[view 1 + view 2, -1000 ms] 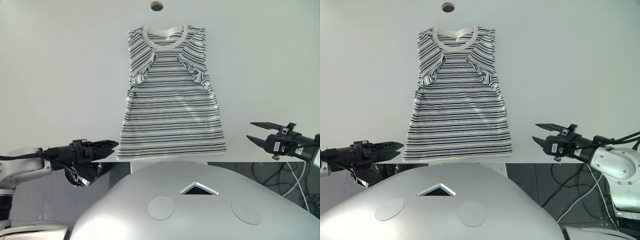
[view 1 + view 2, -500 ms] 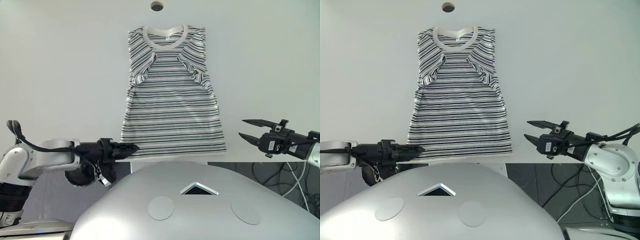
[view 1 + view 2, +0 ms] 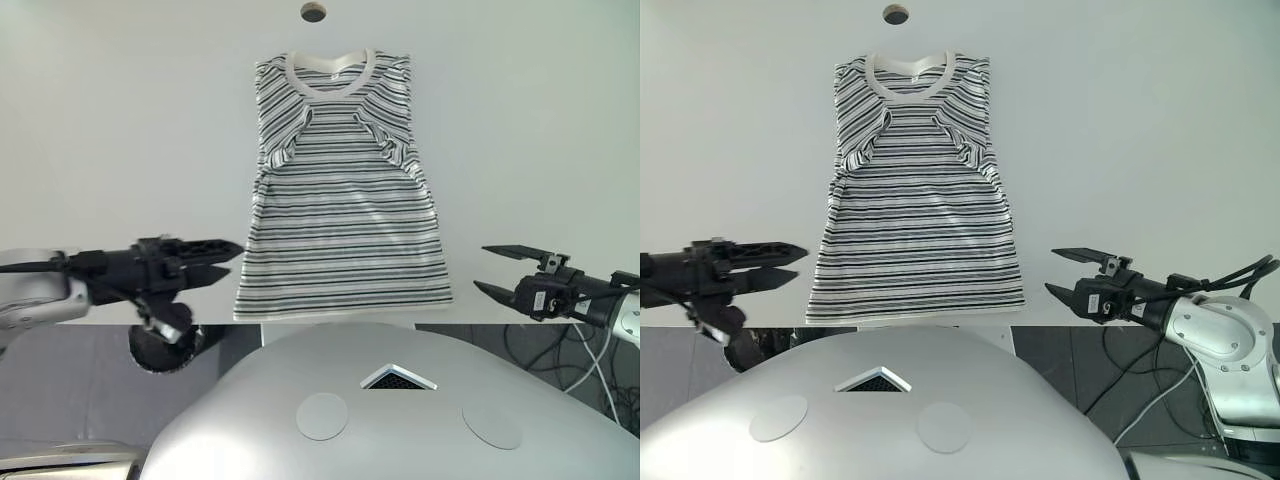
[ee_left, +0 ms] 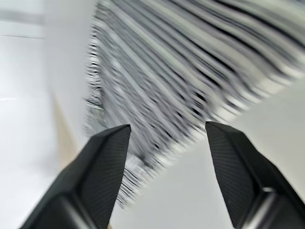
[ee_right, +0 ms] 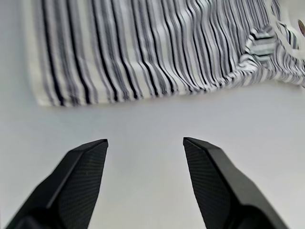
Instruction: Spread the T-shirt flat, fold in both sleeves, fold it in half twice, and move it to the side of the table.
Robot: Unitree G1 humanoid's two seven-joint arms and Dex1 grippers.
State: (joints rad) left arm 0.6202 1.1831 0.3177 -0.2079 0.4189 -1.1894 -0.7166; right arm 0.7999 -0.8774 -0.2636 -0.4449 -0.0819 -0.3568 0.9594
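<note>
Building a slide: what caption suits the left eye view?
Striped T-shirt, sleeves folded in, on the white table; open left gripper and right gripper flank its hem.

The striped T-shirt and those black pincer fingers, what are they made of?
T-shirt: soft knit fabric, probably cotton; it wrinkles and bunches where the sleeves are folded in. Right gripper fingers: hard black material, matte, with a fine grid-like texture; possibly carbon fibre or textured plastic, hard to tell.

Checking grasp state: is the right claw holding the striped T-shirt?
No, the right claw stands open over bare white table, apart from the black-and-white striped T-shirt.
</note>
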